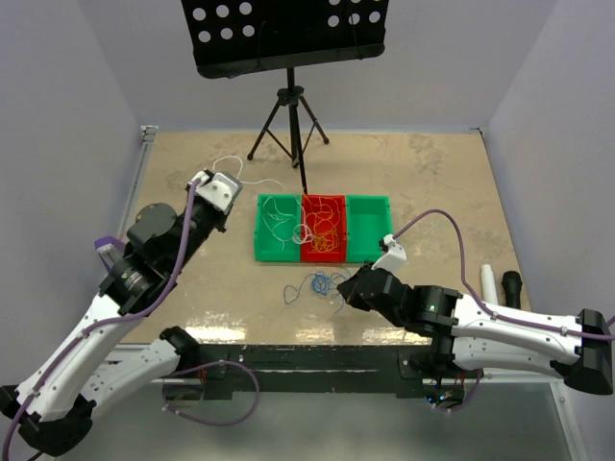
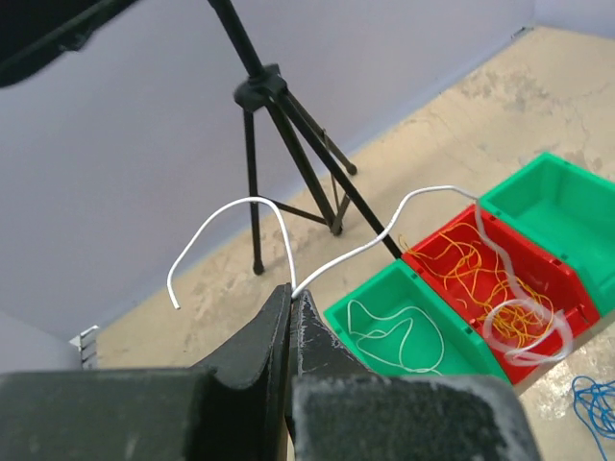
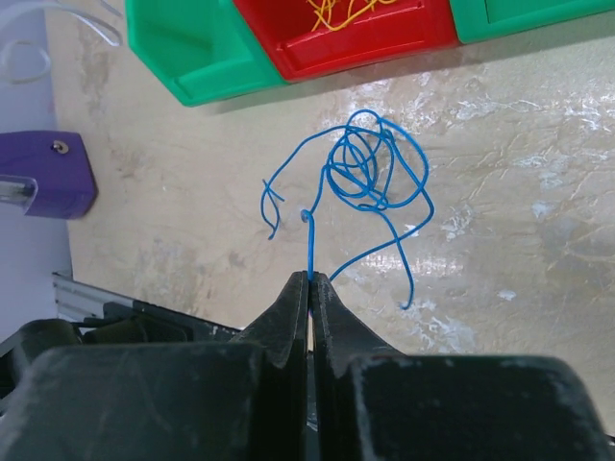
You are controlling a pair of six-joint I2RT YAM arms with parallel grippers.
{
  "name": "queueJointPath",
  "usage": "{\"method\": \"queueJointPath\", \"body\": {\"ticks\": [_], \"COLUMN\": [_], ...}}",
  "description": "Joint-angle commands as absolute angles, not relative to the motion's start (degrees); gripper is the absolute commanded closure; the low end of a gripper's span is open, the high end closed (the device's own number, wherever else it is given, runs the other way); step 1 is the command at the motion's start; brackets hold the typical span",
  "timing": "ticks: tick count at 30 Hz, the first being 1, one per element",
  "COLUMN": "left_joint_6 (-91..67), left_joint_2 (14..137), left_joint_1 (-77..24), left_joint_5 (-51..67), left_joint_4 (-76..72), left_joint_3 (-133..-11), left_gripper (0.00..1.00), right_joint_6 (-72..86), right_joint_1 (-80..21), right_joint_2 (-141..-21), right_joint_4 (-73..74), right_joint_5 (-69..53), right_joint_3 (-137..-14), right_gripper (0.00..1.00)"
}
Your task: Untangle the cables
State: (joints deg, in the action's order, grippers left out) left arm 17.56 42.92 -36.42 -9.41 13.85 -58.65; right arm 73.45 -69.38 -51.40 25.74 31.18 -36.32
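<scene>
My left gripper (image 1: 231,182) (image 2: 293,291) is shut on a thin white cable (image 2: 365,245) (image 1: 255,180), held above the table left of the bins. The cable arcs toward the red bin (image 1: 324,256) (image 2: 577,293), which holds orange cables (image 1: 325,219) (image 2: 471,269). Another white cable (image 2: 404,336) lies in the left green bin (image 1: 274,255) (image 2: 360,293). My right gripper (image 1: 348,288) (image 3: 312,279) is shut on one end of a blue cable clump (image 1: 322,283) (image 3: 370,168), which lies on the table in front of the bins.
A right green bin (image 1: 370,255) (image 2: 557,206) shows nothing inside. A black tripod (image 1: 288,106) with a perforated board (image 1: 288,34) stands at the back. White (image 1: 490,283) and black (image 1: 512,286) cylinders lie at the right edge. A purple block (image 3: 43,173) shows at left.
</scene>
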Motion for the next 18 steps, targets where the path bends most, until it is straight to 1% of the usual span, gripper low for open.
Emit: {"method": "queueJointPath", "body": {"ticks": [1, 6, 13, 18], "left_joint_6": [15.12, 15.2, 17.48, 18.46], "left_joint_2": [45.25, 48.59, 53.87, 55.9], "left_joint_1": [-36.21, -36.3, -36.21, -36.12], "left_joint_5": [-7.47, -9.58, -11.51, -12.04], "left_joint_4": [4.84, -2.19, -9.39, -11.77], "left_joint_3": [-55.38, -50.54, -47.2, -46.06], "left_gripper": [1.0, 1.0, 1.0, 1.0], "right_joint_6": [72.86, 72.42, 72.25, 72.25], "right_joint_1": [-69.7, -69.7, -69.7, -69.7], "right_joint_2": [-48.96, -48.16, -49.74, -49.84], "right_joint_4": [24.7, 23.21, 20.83, 19.69], "right_joint_5": [30.68, 29.97, 29.53, 29.27], "right_joint_3": [-35.07, -34.01, -33.05, -32.26], "right_gripper": [1.0, 1.0, 1.0, 1.0]}}
